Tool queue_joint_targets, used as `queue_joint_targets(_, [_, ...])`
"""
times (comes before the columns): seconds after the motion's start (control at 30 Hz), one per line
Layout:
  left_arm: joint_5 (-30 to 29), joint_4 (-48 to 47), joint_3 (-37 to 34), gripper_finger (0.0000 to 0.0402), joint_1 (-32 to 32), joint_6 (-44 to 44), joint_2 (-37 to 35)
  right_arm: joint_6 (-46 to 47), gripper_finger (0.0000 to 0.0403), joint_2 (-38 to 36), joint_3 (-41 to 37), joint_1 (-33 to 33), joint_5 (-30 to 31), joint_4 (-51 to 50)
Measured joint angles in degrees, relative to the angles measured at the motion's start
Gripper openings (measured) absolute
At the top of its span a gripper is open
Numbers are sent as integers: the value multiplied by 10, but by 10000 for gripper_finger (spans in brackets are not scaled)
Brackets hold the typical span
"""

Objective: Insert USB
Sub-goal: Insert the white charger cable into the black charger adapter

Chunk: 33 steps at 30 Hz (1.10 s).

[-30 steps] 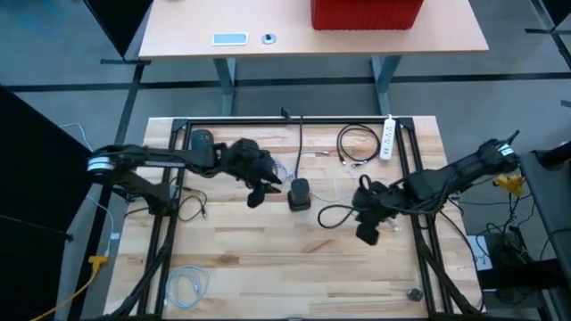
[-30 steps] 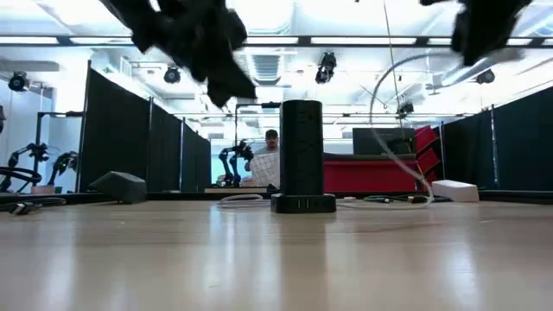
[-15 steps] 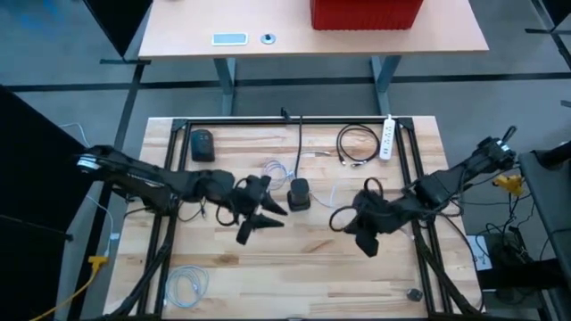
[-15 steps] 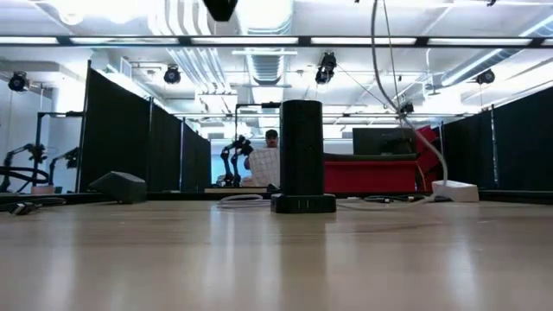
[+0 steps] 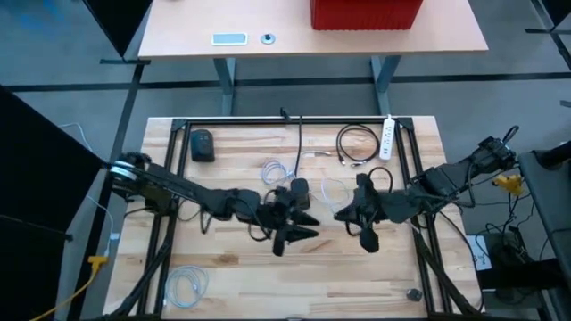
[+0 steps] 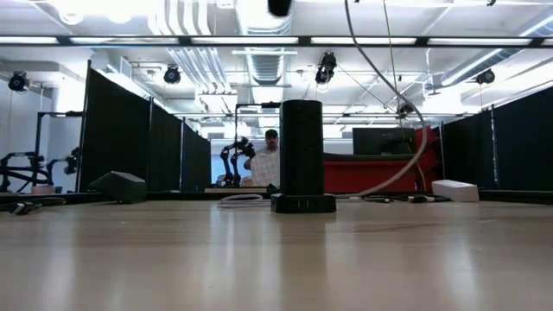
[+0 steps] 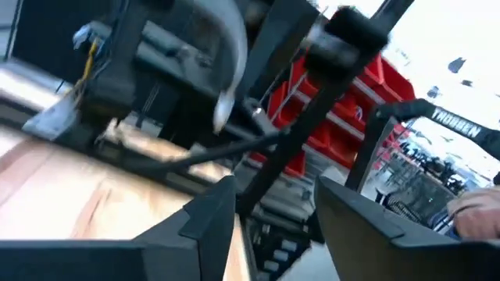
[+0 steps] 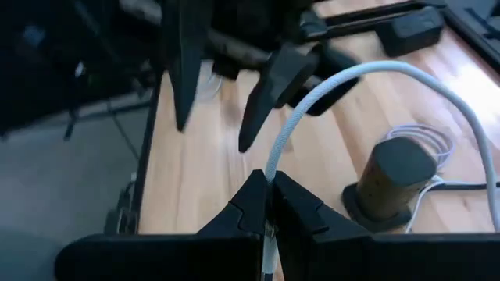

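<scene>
Round dark tower (image 5: 299, 189), braided white cable (image 8: 328, 86) — pinched

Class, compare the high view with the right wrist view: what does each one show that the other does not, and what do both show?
Only the high view shows the white power strip, the coiled black cable and the red bin on the far desk. Only the right wrist view shows the right gripper shut on the white cable. Both show the black tower hub, the open left gripper and the wooden table.
</scene>
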Motion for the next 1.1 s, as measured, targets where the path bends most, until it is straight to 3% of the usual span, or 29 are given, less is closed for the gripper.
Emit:
queue_joint_targets(0.5, [-94,-144,182,138,-1,70,86,-78,0,0,0,14,-36,-43])
queue_joint_targets(0.83, [-118,-127,189,152,3,95,87,-78,0,0,0,13,-19,-36])
queue_joint_targets(1.1, [-121,-139,189,92,3,97,76,-43,38,-2,22,13,-29,-67])
